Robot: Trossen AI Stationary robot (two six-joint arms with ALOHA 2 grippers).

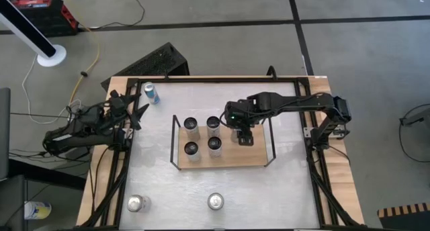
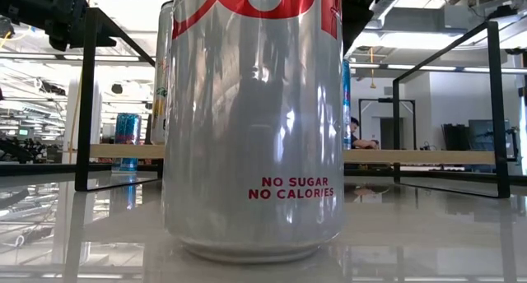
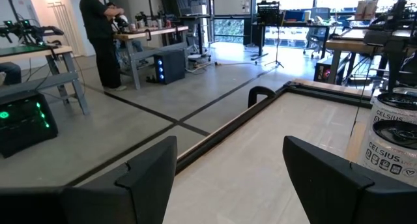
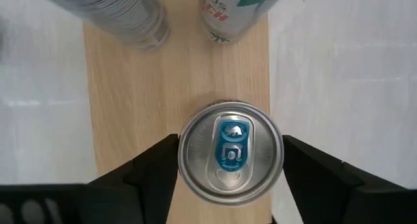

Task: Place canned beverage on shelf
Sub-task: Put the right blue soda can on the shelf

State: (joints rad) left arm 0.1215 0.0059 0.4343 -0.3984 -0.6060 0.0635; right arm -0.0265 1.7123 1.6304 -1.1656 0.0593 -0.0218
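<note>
Silver can with its blue tab stands on your shelf, body hidden; right gripper fingers flank it, contact unclear.

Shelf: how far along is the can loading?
Done: four cans stand in a block on the shelf. In hand: the right tool straddles a fifth can standing on the board; whether its fingers touch it I can't tell. Left: three cans on the table, blue, front-left, front-centre. Left tool waits open at the table's left edge.
</note>
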